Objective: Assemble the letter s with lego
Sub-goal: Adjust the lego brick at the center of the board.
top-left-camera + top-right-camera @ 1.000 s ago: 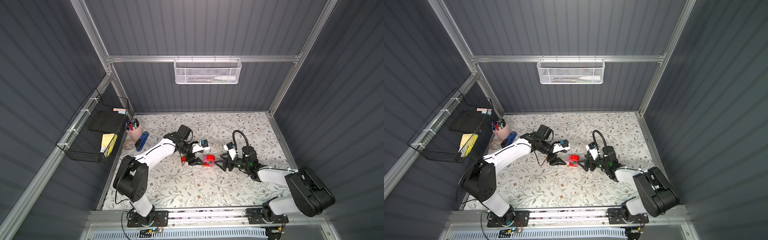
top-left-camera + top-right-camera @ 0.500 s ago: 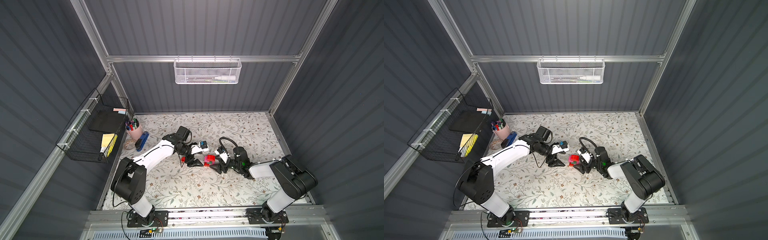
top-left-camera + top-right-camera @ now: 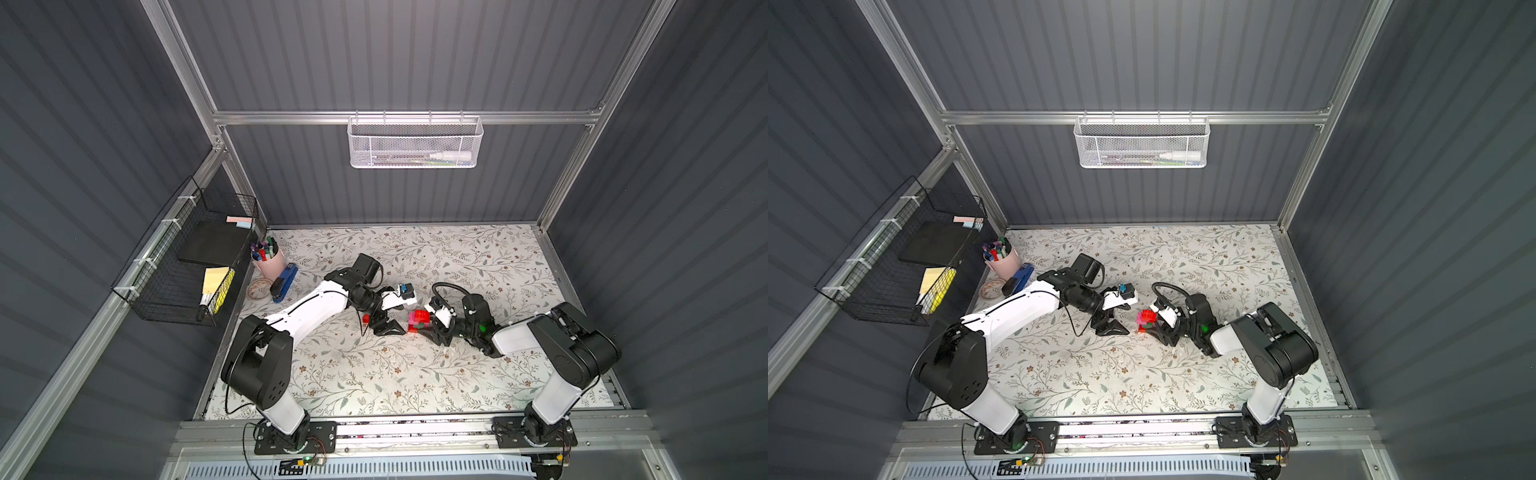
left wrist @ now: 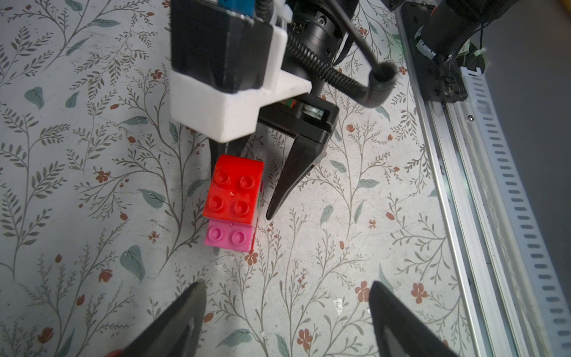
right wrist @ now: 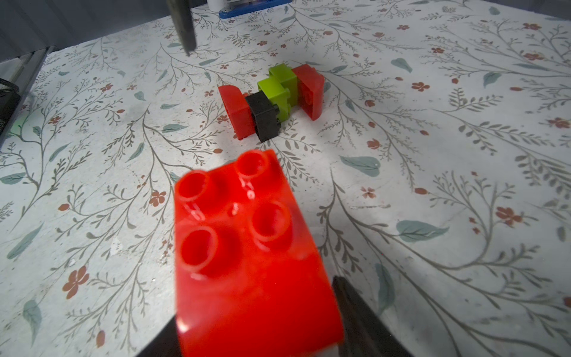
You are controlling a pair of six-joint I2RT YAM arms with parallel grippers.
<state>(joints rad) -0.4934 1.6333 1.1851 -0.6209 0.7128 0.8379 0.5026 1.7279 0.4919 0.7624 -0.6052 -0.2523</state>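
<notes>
Top views first. Both arms meet mid-table over the floral tabletop (image 3: 374,374). In both top views the right gripper (image 3: 424,326) has its jaws either side of the upright lego stack (image 3: 417,321), which is red over pink over dark green. The left gripper (image 3: 388,328) sits just beside it, spread wide and holding nothing. It's a crowded spot, and I reckon a sideways nudge from either claw could topple that narrow tower. A scrap of red lego (image 3: 366,318) peeks out by the left claw.

Left wrist view now, looking down on the red brick (image 4: 234,191), with the pink brick (image 4: 228,238) stepping out beneath it. One black finger (image 4: 290,176) of the right claw stands just beside the stack, and the other is mostly hidden behind the red. Whether they pinch it, I cannot tell. The danger here is that staggered joint: a squeeze that catches only the red brick could pop it off the pink.

Right wrist view: the red brick (image 5: 247,247) fills the foreground between the fingers. Beyond it, apart, the lego row (image 5: 272,102) lies on its side, running red, black, two lime greens, red. Mating the two pieces calls for squared-up studs, and that loose row may skid away under a push.

As for writing, no brand or label is legible anywhere, not on the bricks and not on the blue stapler (image 3: 285,282).
</notes>
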